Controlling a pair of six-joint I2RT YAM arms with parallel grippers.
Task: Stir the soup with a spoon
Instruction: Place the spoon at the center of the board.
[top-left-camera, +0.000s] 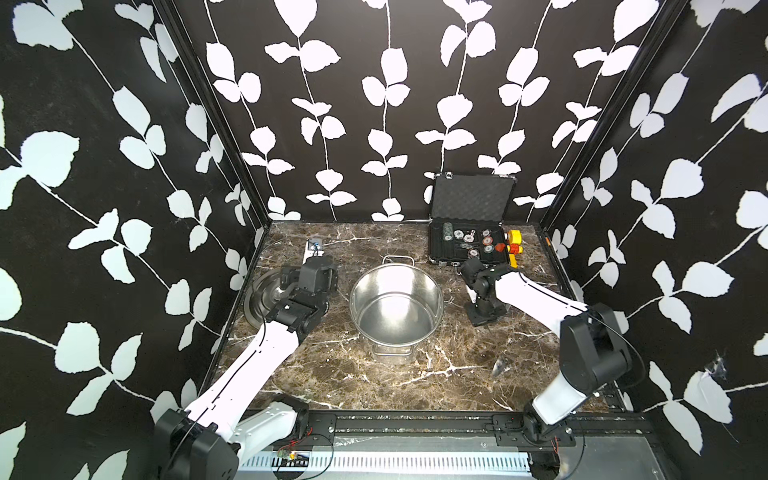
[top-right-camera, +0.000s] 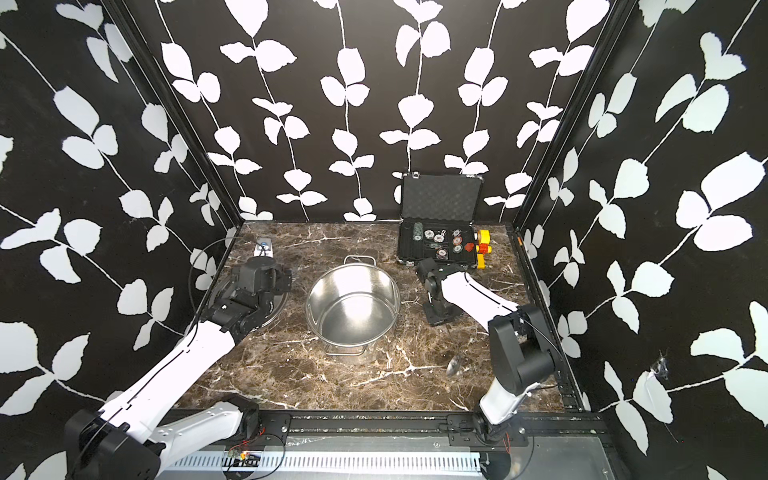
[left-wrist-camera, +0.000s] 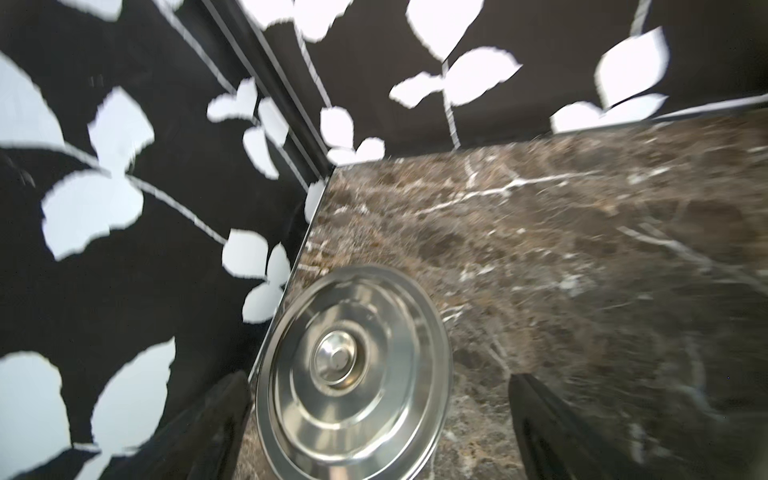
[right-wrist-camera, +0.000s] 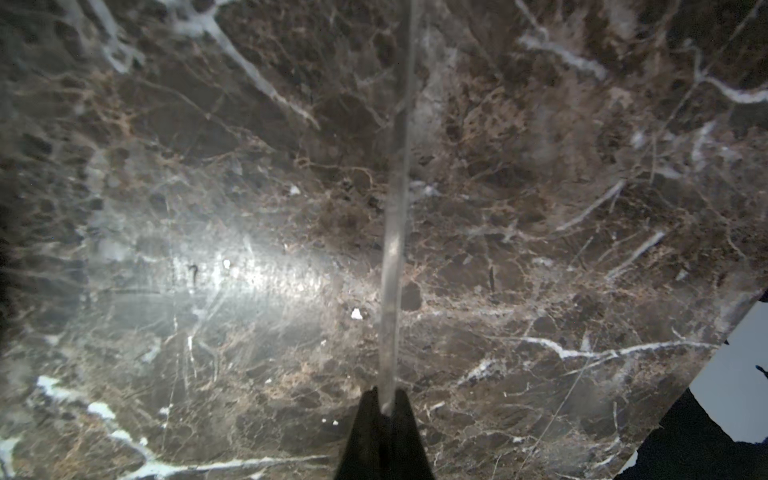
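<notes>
Jaws spread, I'm hovering the left gripper (left-wrist-camera: 376, 386) over the lid (left-wrist-camera: 374, 436); right gripper (right-wrist-camera: 386, 399) is pinching the spoon (right-wrist-camera: 395, 232), the pinch showing only in its wrist view.

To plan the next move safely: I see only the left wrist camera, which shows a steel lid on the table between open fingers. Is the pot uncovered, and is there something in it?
Observer: It is uncovered. In a top view the pot stands in the middle of the table, and no liquid shows inside.
Operator: Where is the ladle?
Observer: The right gripper is shut on the handle of the ladle.
Operator: Is its bowl over the pot?
Observer: No. In a top view the bowl looks blurred; it is to the right of the pot and nearer the front edge.
</notes>
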